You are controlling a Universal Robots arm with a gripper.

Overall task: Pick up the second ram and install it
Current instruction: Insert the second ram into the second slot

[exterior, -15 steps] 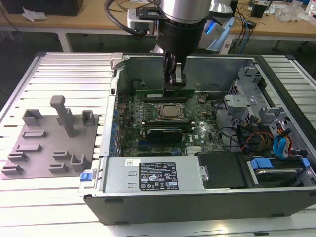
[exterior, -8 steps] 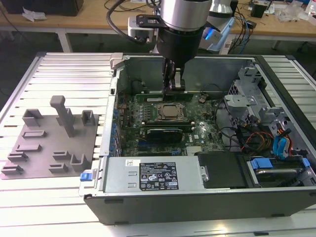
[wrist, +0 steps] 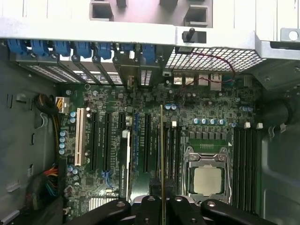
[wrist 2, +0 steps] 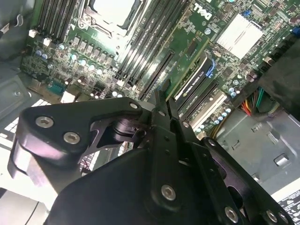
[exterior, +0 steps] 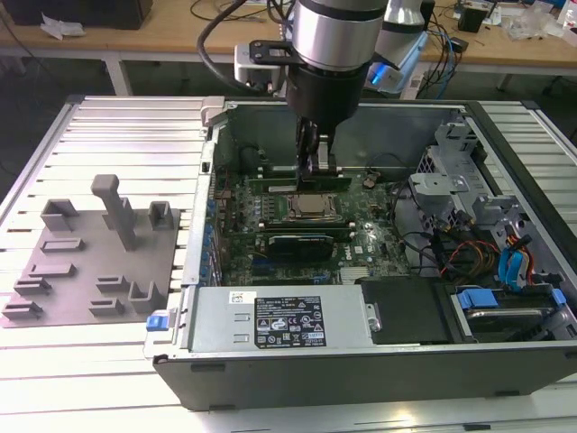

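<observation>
Left to right in the exterior view: the grey holder tray (exterior: pixel 90 262) on the slatted table (exterior: pixel 126 135) shows no green stick in its slots, so I judge the pickup done. To its right stands the open computer case (exterior: pixel 361 361), and my claw (exterior: pixel 315 155) hangs inside it, above the far side of the main board (exterior: pixel 361 244), just beyond the bare processor (exterior: pixel 311 207).

State of claw: clenched on the second ram (wrist: pixel 162 154). In the first wrist view the stick runs edge-on from between my fingers (wrist: pixel 149 206) out over the board, a thin green-gold line. It lies along the direction of the memory slots (wrist: pixel 171 150) beside the processor socket (wrist: pixel 207 178).

Seating: I cannot tell whether the stick's lower edge is touching a slot or riding above it. As I am gripping it, I judge installation not finished; pressing home and latching remain.

In the second wrist view my fingertips (wrist 2: pixel 161 101) are close together, pointing toward the slots.
</observation>
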